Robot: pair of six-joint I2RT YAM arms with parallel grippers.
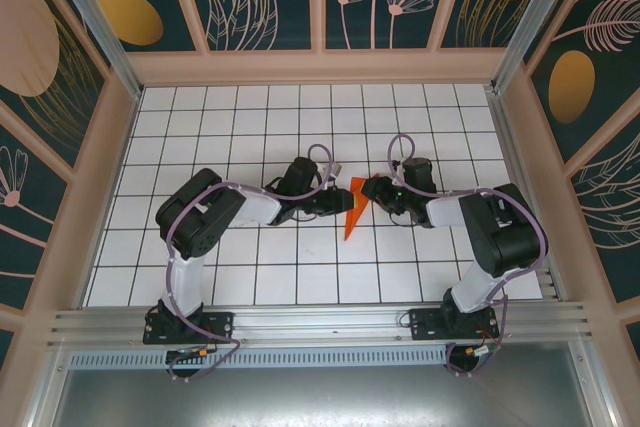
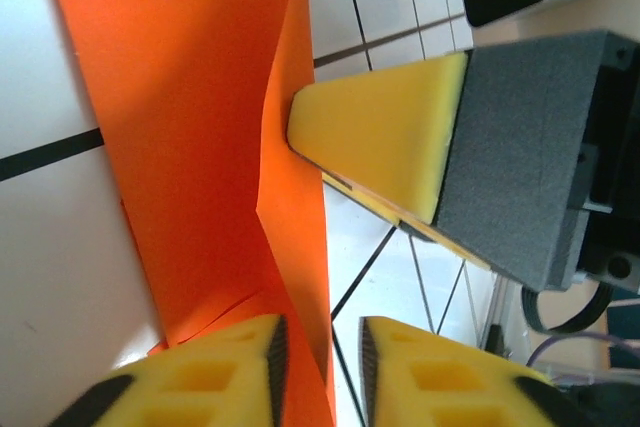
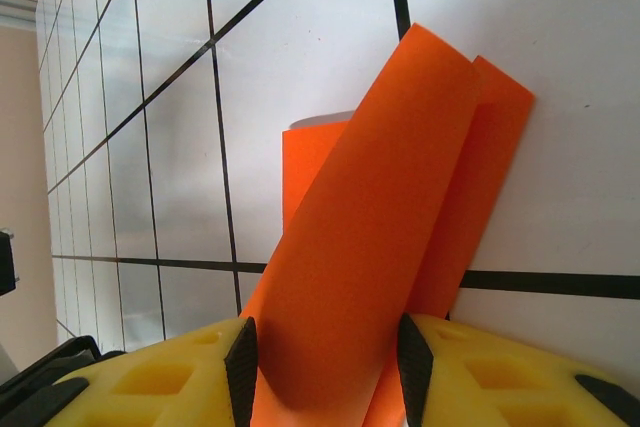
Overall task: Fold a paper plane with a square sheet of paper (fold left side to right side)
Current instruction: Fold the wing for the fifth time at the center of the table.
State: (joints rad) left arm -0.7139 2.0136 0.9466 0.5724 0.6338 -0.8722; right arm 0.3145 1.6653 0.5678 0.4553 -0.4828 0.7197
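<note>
Precariously, the paper [image 1: 351, 212] stood half-raised at mid-table, right gripper [image 3: 326, 347] part open around its fold, left gripper [image 2: 322, 342] narrowed about an edge, hold unclear. Opposed pulls could tear it.

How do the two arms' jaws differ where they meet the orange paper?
On the left gripper the jaws stand narrow around a thin edge of the orange paper; on the right gripper they stand wider, spanning a curled fold. The left gripper reaches from the paper's left, the right gripper from its right. Both have yellow pads.
</note>
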